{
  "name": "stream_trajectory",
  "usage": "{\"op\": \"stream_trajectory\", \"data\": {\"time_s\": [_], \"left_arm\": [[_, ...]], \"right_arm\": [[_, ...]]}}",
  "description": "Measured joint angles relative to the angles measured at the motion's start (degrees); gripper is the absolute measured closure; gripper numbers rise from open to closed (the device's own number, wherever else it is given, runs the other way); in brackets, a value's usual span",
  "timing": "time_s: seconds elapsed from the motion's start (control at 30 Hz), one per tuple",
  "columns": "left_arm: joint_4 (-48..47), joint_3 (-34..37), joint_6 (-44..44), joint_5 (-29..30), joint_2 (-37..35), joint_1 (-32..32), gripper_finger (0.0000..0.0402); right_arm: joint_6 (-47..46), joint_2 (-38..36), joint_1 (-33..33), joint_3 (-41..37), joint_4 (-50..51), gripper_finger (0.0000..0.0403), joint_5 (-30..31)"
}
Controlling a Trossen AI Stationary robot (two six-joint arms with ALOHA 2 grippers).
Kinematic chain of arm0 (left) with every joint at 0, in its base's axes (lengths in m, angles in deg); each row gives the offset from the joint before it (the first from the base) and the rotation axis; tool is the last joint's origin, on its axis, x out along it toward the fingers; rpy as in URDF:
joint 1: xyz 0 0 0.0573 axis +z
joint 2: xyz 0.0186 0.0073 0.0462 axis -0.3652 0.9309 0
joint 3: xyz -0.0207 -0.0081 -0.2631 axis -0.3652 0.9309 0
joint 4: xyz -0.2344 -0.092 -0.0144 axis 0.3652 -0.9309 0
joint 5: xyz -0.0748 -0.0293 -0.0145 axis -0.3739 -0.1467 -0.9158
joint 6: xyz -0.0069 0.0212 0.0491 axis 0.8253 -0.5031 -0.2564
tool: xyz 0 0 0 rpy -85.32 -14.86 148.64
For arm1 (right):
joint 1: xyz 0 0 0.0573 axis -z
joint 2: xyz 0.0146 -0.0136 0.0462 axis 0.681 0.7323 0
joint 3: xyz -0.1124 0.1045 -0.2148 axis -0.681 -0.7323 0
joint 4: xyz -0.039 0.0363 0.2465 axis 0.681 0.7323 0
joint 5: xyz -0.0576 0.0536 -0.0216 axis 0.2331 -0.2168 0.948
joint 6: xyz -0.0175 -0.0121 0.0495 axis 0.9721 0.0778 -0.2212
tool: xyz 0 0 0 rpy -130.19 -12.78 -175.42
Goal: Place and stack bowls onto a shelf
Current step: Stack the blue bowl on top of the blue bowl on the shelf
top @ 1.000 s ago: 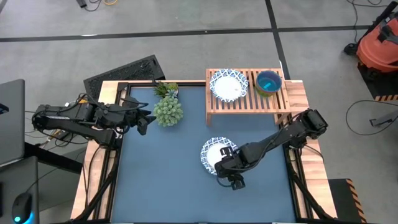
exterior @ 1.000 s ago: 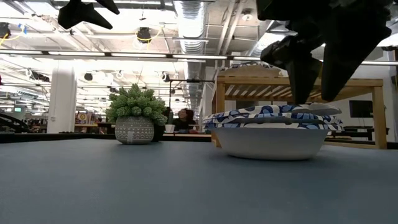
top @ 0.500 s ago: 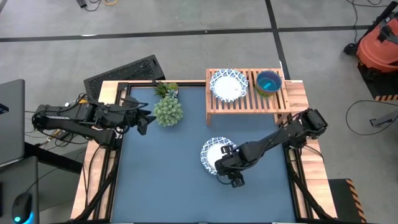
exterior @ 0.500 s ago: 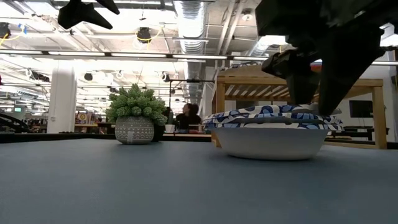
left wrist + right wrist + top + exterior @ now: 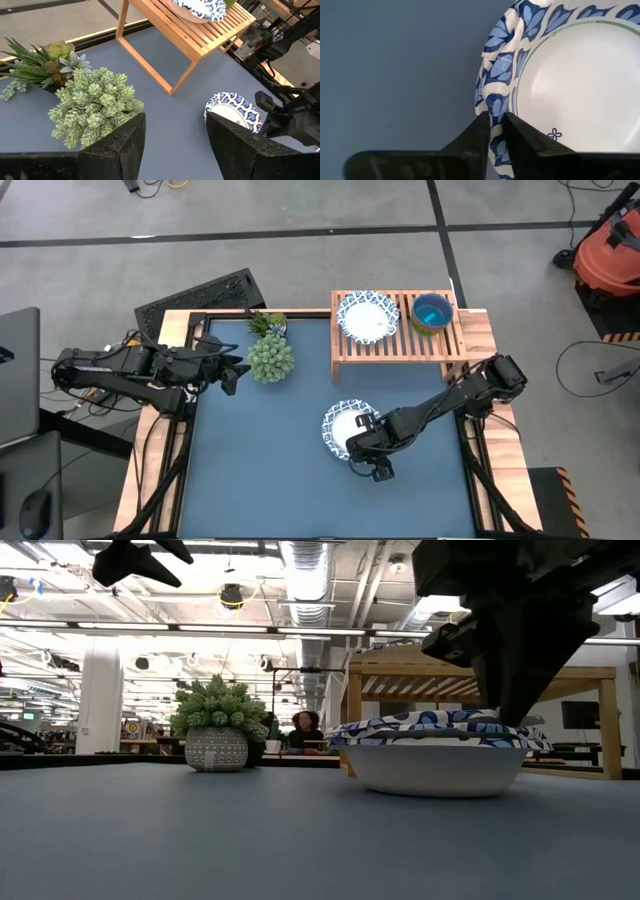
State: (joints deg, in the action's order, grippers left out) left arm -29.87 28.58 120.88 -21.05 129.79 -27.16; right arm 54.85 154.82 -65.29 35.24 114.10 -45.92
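A white bowl with a blue patterned rim (image 5: 345,427) rests on its base on the blue tabletop, near the middle right; it also shows in the low view (image 5: 437,752). My right gripper (image 5: 366,452) is shut on the bowl's near rim. The light-wood shelf (image 5: 400,345) stands at the far right. It carries a second white patterned bowl (image 5: 368,317) and a teal bowl (image 5: 432,311) with green showing beneath it. My left gripper (image 5: 175,145) is open and empty, held above the table's left edge beside the plants. My right gripper pinches the bowl's patterned rim (image 5: 492,117) between its two fingers (image 5: 479,131), one inside the rim and one outside. The fingers come from above, slanting in from the table's near right side. The bowl stands on the table on its base.
A spiky green plant in a grey pot (image 5: 270,358) and a smaller succulent (image 5: 266,323) stand at the far left of the table. Bare blue tabletop (image 5: 260,470) lies near and left of the bowl. A person shows far behind in the low view (image 5: 303,728).
My right gripper has come down a little onto the bowl's near rim, and its fingers have shut on it. The bowl stays where it was on the table.
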Motion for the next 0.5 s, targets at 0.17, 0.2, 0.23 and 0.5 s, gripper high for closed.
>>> {"op": "stream_trajectory", "data": {"time_s": [0.17,0.2,0.23,0.5], "left_arm": [[0.01,0.00,0.00,0.00,0.00,0.00,0.0205],[0.00,0.00,0.00,0.00,0.00,-0.01,0.0205],[0.00,0.00,0.00,0.00,0.00,0.00,0.0205],[0.07,0.00,0.00,0.02,0.02,0.00,0.0205]], "right_arm": [[-0.07,0.00,0.02,0.02,0.00,0.0357,0.00],[-0.09,0.00,0.02,0.02,0.00,0.0363,0.00],[-0.11,0.00,0.02,0.02,0.00,0.0368,0.00],[-0.05,-3.73,0.39,0.13,1.13,0.0382,-1.17]]}}
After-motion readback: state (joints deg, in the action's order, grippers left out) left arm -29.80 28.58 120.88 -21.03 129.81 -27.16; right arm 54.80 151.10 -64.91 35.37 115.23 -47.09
